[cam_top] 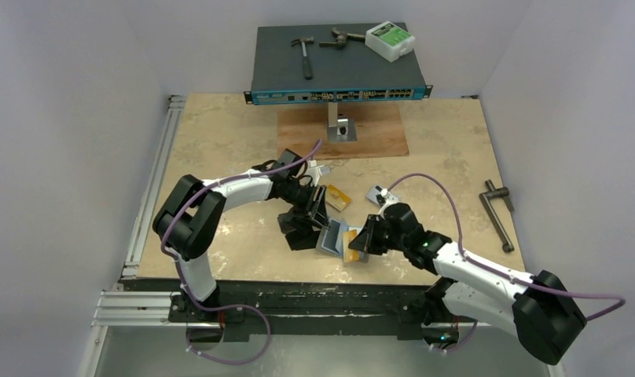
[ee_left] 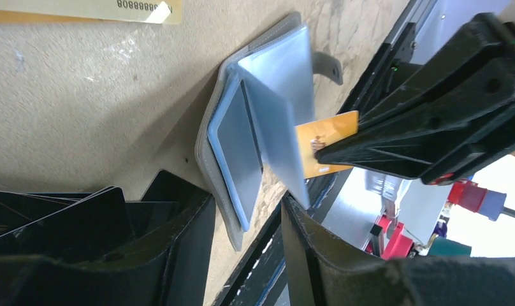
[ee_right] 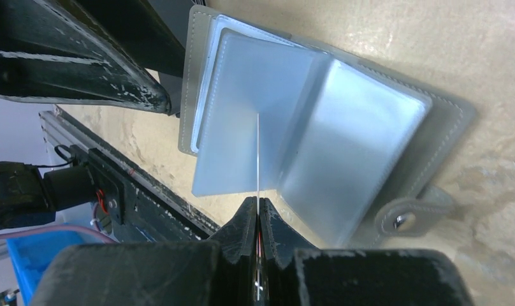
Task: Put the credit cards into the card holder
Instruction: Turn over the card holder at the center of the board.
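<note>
1. Card holder (ee_right: 344, 127) lies open on table (cam_top: 220, 141), near its front edge.
2. Orange card (ee_left: 328, 143) is pinched edge-on in right gripper (ee_right: 258, 220), its front edge behind raised sleeve (ee_left: 274, 121).
3. Left gripper (ee_left: 242, 217) has jaws apart, holding nothing, beside the holder.
4. Judgement: slide the card in parallel to the sleeve, slowly, with the holder braced.

A pale yellow card (ee_left: 83, 9), lying well beyond the left claw (ee_left: 245, 204), is showing one printed row of eights and zeros, running upside down. Nothing else is coming through legibly.
</note>
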`<action>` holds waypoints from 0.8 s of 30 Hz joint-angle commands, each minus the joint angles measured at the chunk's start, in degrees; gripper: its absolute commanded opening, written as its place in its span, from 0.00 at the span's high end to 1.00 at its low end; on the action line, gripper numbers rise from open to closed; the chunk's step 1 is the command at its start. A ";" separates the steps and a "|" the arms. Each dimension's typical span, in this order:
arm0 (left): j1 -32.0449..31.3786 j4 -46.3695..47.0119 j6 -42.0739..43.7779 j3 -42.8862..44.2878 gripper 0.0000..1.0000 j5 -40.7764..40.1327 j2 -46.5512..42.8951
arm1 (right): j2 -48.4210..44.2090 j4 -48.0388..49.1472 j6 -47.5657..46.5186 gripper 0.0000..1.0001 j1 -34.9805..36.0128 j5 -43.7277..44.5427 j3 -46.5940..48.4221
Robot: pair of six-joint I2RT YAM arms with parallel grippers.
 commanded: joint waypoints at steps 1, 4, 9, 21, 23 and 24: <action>1.23 4.84 -3.21 -0.90 0.58 4.72 -2.59 | 4.41 8.89 -2.17 1.00 0.36 -2.88 3.12; 1.29 5.56 -4.01 -1.02 0.57 5.41 -2.14 | 7.53 10.18 -2.51 1.00 0.40 -3.50 3.50; 0.90 6.62 -5.85 -0.97 0.57 5.59 -0.10 | 8.03 10.78 -1.96 1.00 0.34 -4.21 2.31; -2.03 -0.67 -3.99 1.94 0.60 -7.69 2.08 | 3.23 5.37 0.03 1.00 0.31 0.01 -2.53; -2.21 -0.68 -4.13 1.94 0.60 -7.73 2.14 | 3.46 4.63 0.59 1.00 0.31 0.46 -3.47; -2.31 -0.79 -4.09 1.98 0.60 -7.79 2.30 | 3.74 4.36 0.77 1.00 0.29 0.68 -3.69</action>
